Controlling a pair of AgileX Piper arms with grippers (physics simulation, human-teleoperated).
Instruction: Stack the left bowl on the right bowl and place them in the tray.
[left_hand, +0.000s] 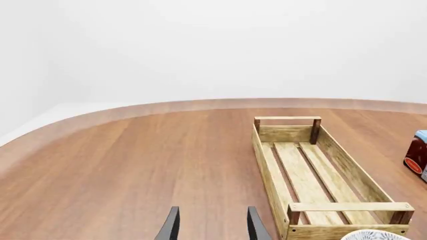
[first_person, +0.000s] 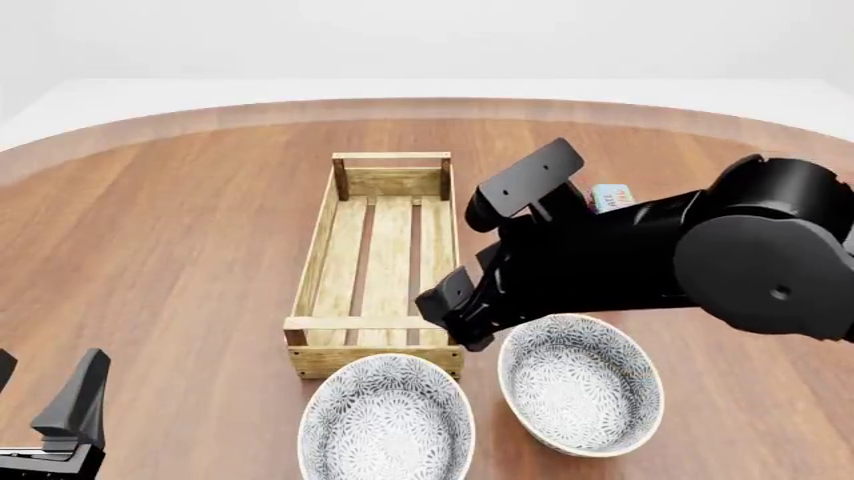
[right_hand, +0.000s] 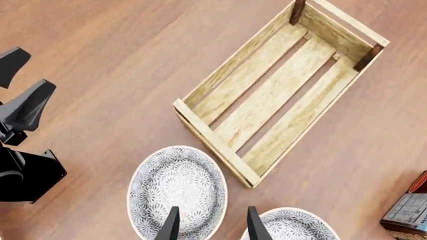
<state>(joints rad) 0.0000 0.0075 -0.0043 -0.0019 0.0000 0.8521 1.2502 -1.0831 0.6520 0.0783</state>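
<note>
Two grey-white patterned bowls sit side by side at the near end of the tray (first_person: 315, 250): the left bowl (first_person: 387, 425) and the right bowl (first_person: 582, 385). Both are empty and apart. My right gripper (first_person: 459, 318) hangs open above the gap between them, close to the tray's near corner. In the right wrist view its fingertips (right_hand: 172, 226) frame the left bowl's (right_hand: 177, 185) edge, with the right bowl (right_hand: 293, 227) beside. The light-wood slatted tray (right_hand: 213, 141) is empty. My left gripper (first_person: 44, 388) is open, low at the near left, holding nothing.
A small blue-and-red carton (first_person: 611, 197) stands right of the tray, partly behind my right arm. The left wrist view shows the tray (left_hand: 350, 206), a sliver of a bowl's rim (left_hand: 373, 235) and the carton (left_hand: 417, 156). The table's curved far edge (first_person: 400, 105) runs behind.
</note>
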